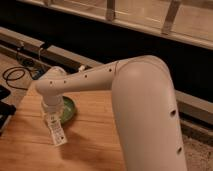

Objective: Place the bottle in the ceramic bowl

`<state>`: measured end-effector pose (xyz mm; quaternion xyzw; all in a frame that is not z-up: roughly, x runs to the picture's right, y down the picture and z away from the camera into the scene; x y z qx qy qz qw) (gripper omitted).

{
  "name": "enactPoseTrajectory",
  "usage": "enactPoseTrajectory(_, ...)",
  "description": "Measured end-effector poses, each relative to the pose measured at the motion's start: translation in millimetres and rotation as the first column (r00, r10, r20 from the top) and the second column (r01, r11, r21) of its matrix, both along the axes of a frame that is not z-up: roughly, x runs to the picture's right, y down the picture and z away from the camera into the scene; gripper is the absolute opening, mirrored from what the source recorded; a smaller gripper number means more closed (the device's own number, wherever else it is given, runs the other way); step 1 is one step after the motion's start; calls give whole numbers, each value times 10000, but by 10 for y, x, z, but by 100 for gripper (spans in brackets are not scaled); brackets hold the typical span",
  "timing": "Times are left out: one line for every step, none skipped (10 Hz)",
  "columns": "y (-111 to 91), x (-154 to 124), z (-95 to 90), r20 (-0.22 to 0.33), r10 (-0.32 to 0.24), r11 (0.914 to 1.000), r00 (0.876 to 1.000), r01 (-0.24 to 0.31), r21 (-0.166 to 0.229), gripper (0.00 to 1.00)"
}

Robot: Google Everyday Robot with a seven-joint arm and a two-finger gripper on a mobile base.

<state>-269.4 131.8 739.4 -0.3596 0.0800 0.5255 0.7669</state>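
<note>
The robot's white arm [135,95] fills the right half of the frame and reaches across to the left. Its wrist bends down over the left part of the table, probably so that the load hangs straight below it and can be lowered from above.

The wooden table [100,142] takes up the lower left. It is the work surface for both of the task's things.

Behind it, a dark wall runs across the middle of the frame under a pale ledge. A black cable [17,75] lies coiled at the left edge, well away from the work.

The ceramic bowl [70,109] sits on the table at left of centre. Its green inside faces up and is open to receive something, though the wrist hides its left side.

The bottle [57,133] hangs tilted, just below and left of the bowl in the frame. Its lower end points toward the bottom edge. It appears to be over bare wood rather than over the bowl, so I judge it is not yet placed.

The gripper [51,118] is under the wrist and right beside the bowl's near rim. It is pinching the top end of the bottle, which explains the slanted hang.
</note>
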Motion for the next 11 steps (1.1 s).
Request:
enactPoseTrajectory(-155,2,83,-65,-211,9997,9998,212,124,0)
enactPoseTrajectory(-294,-3,120,-81,-314,9992,9995,316,246,0)
enactPoseTrajectory(-478,24,159,-149,-390,9983,9991,396,436,0)
enactPoseTrajectory(-690,53,138,-200,-453,9962,9988,466,735,0)
enactPoseTrajectory(-798,28,104,-177,-529,9939,9984,543,963,0)
enactPoseTrajectory(-870,-16,79,-127,-618,9909,9980,628,1189,0)
enactPoseTrajectory(-959,-96,89,176,-563,9873,9983,530,1499,0)
enactPoseTrajectory(-1005,-165,118,569,-420,9850,9975,318,1698,0)
enactPoseTrajectory(-1047,-286,194,1185,-194,9823,9928,-32,1875,0)
enactPoseTrajectory(-1059,-386,258,1551,-139,9800,9878,-174,1983,0)
enactPoseTrajectory(-1056,-474,274,1808,-93,9794,9835,-276,2003,4)
